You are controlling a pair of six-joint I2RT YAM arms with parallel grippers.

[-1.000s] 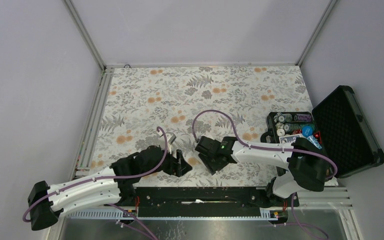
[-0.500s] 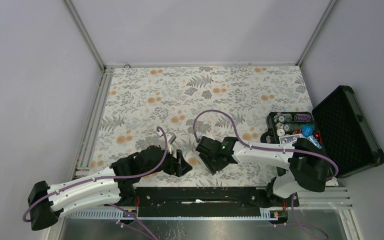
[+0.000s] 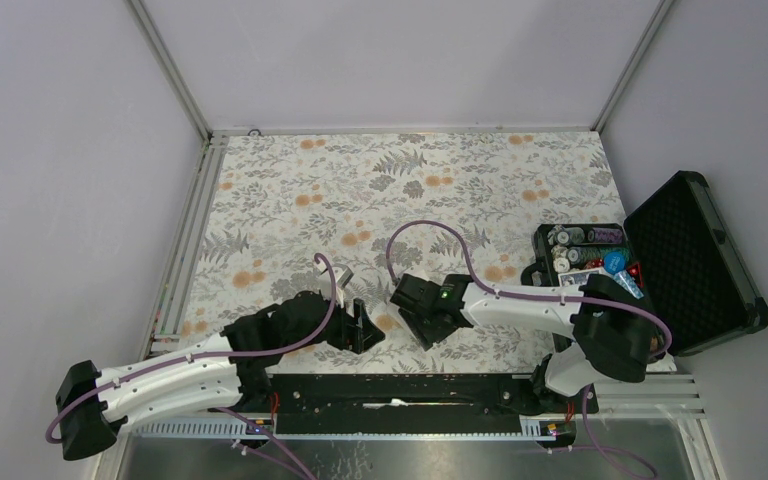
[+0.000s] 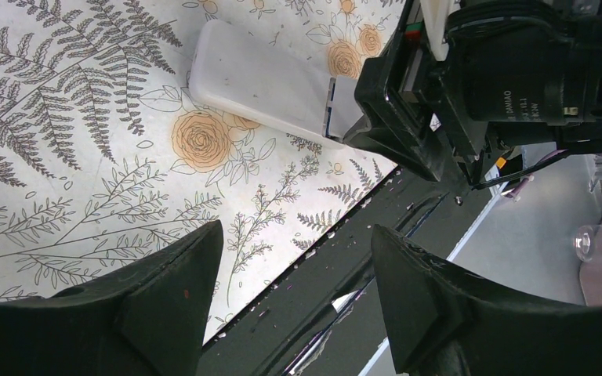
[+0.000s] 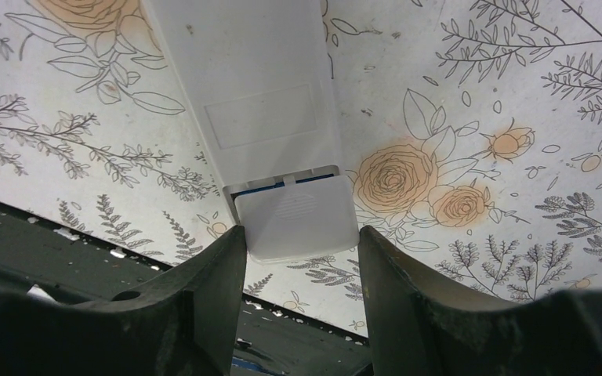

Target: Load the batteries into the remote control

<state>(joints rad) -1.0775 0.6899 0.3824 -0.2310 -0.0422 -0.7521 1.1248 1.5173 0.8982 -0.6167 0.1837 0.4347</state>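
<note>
Right wrist view: nothing's moved in the last sec, right end effector (image 5: 302,235) stays clamped on the cover (image 5: 294,219) end of the remote (image 5: 243,78), flat back-up on the tabletop (image 5: 478,117) w/ blue batteries (image 5: 266,186) peeking at the seam, left end effector (image 4: 294,266) released, empty, so cover prob. still needs closing.

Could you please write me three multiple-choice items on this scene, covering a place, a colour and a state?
1. Where is the remote control?
A. on the floral tablecloth
B. lifted in mid-air
C. on the floor
2. What colour is its upward side?
A. blue
B. white
C. black
3. How is the left end effector?
A. shut on a battery
B. shut on the remote
C. open, empty
Answers: A, it lies flat on the cloth; B, its plain back shows white; C, nothing is held between its parted fingers.
</note>
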